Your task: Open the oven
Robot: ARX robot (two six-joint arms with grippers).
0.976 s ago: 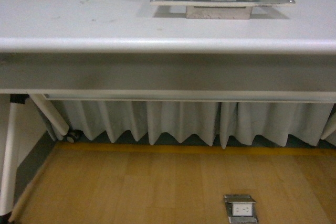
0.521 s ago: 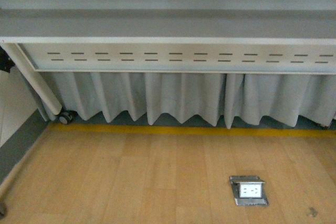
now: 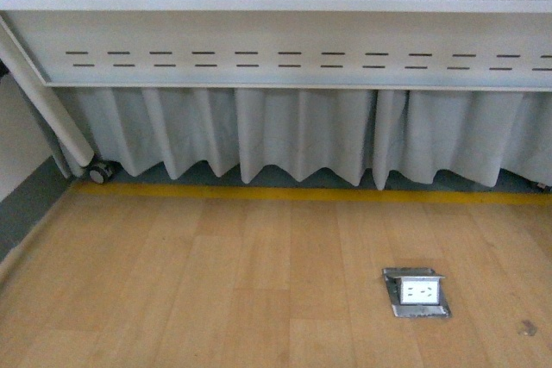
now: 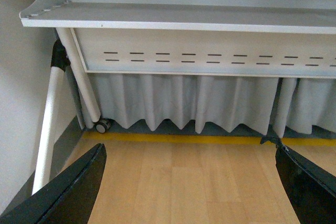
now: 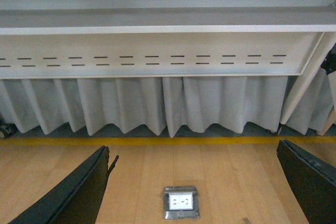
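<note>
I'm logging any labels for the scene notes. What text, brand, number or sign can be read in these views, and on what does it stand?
None can be read in any of the three views.
Floor socket: its white face shows only slot marks, no legible lettering.
Table panel: rows of dashes are vent slots, not text.
The oven is not in view.

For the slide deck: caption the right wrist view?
Open jaws frame floor socket below table; oven not in view.

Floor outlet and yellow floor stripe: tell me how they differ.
The floor outlet is a small metal box with a white socket face, set alone in the wood floor. The yellow floor stripe is a long thin band running along the curtain base. The outlet looks raised; the stripe looks flat. Both are at floor level.
</note>
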